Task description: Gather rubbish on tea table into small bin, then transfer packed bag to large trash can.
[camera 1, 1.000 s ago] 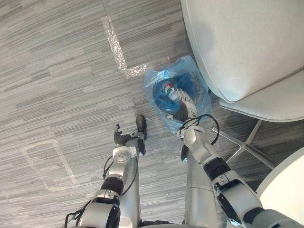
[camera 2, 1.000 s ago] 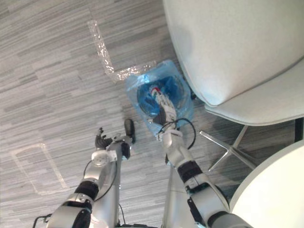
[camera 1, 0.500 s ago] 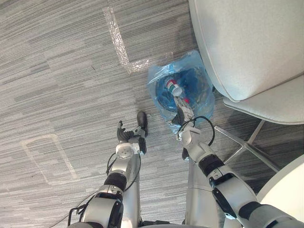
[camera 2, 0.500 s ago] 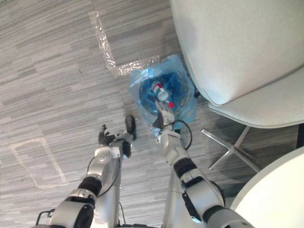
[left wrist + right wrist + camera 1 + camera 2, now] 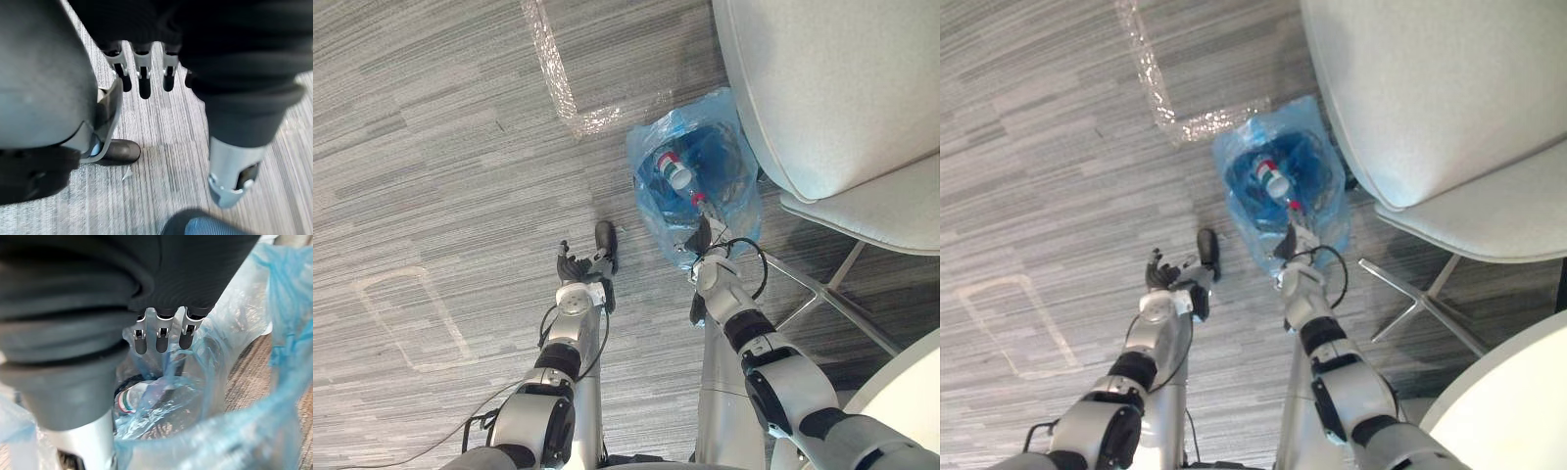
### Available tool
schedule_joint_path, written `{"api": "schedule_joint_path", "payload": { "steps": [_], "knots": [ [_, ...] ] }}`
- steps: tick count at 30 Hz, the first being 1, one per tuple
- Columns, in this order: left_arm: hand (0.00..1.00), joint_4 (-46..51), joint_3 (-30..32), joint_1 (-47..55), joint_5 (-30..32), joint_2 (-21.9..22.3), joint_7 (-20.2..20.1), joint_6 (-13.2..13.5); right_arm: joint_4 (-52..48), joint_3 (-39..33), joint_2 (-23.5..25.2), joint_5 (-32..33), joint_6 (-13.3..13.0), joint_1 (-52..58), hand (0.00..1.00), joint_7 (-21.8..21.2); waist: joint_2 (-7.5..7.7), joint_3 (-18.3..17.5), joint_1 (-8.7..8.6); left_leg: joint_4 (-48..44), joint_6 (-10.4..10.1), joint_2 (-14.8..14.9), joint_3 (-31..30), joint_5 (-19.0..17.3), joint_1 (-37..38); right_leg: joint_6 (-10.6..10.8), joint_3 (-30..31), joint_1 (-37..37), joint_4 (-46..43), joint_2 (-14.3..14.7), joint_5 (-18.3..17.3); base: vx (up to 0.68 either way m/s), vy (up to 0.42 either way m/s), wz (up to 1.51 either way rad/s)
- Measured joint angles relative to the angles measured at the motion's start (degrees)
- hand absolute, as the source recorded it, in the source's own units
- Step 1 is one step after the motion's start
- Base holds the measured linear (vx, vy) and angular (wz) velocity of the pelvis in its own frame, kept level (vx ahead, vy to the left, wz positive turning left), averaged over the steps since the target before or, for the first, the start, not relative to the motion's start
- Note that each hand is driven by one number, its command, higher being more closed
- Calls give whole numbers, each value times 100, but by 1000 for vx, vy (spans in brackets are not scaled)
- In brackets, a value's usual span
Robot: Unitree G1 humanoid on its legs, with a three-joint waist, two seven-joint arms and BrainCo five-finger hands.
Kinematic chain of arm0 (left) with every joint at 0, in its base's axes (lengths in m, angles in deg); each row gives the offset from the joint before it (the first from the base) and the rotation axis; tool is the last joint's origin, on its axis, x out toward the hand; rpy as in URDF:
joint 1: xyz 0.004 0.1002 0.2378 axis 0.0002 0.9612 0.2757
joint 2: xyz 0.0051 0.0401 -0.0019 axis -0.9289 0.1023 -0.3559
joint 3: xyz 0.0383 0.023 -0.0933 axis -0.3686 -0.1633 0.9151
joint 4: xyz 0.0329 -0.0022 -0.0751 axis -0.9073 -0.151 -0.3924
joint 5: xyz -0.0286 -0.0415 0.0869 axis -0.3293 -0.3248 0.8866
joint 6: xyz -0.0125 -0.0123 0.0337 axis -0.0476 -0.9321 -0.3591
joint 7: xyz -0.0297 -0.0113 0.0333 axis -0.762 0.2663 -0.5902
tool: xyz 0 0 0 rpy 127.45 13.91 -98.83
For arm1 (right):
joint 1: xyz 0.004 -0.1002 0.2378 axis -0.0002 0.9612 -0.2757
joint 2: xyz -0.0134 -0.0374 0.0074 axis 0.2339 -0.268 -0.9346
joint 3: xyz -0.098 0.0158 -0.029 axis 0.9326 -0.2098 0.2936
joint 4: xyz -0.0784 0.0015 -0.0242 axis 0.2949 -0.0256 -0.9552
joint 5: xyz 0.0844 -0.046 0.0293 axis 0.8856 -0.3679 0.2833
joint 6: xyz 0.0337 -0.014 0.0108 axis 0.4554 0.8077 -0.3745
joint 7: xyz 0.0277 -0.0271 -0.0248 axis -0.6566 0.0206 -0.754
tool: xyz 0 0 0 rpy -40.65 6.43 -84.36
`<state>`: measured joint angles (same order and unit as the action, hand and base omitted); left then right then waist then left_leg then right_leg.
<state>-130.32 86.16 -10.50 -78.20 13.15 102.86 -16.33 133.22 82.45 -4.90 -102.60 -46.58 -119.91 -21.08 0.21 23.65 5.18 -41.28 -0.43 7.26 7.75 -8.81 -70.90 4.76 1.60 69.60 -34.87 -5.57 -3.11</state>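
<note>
Closest in, the left hand (image 5: 574, 268) hangs over bare floor (image 5: 431, 147), slack & empty, idle. Just beside it and a bit further out, the right hand (image 5: 704, 238) is at the near lip of the blue bag (image 5: 729, 147). Its fingers (image 5: 160, 340) are straight, pointing down into the mouth: released, no film pinched as far as I can see.

The bag sits on the floor w/ its mouth gaping, hard against the front edge of the white chair (image 5: 832, 88). Inside, a white cup (image 5: 675, 174) w/ red and green bands lies near the top, and a small red cap (image 5: 698, 197) sits nearer the hand. Beyond that there's a strip of clear tape (image 5: 553, 73) on the floor.

Handling, my guess: the film is thin, soft, slippery and tears easily. The load is prob. light, but it'll sag & swing once lifted. Best hold is the loose rim, bunched into a neck at the near edge, not the body. If only one side comes up, the cup could roll out.
</note>
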Motion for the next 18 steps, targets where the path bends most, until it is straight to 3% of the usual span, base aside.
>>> {"api": "schedule_joint_path", "payload": {
  "steps": [6, 10, 18],
  "knots": [
    [0, -237, -53, -292, -97, -57, 144, -7, 186, -5, 125, -205, -8, -222, 100, -135, -5, 15, -3, -20, -8, -1, 24, 37, -180, -1, 19, 235, -97, 2, 2, 0, 0, 0],
    [0, 578, -391, 211, 61, -27, 177, 66, 205, -85, 189, -175, -14, -292, 100, -135, -32, 45, 8, -97, -22, -5, -59, 47, -205, -15, -21, 226, -159, 1, -18, 16, 0, 5],
    [0, 552, -528, 255, 251, -25, 283, 84, 151, 70, -40, 36, -29, -237, 100, -79, -75, 123, 95, -116, -19, -36, -73, 57, -52, -16, -48, 92, -259, -52, -70, 0, -1, 5]
  ]
}}
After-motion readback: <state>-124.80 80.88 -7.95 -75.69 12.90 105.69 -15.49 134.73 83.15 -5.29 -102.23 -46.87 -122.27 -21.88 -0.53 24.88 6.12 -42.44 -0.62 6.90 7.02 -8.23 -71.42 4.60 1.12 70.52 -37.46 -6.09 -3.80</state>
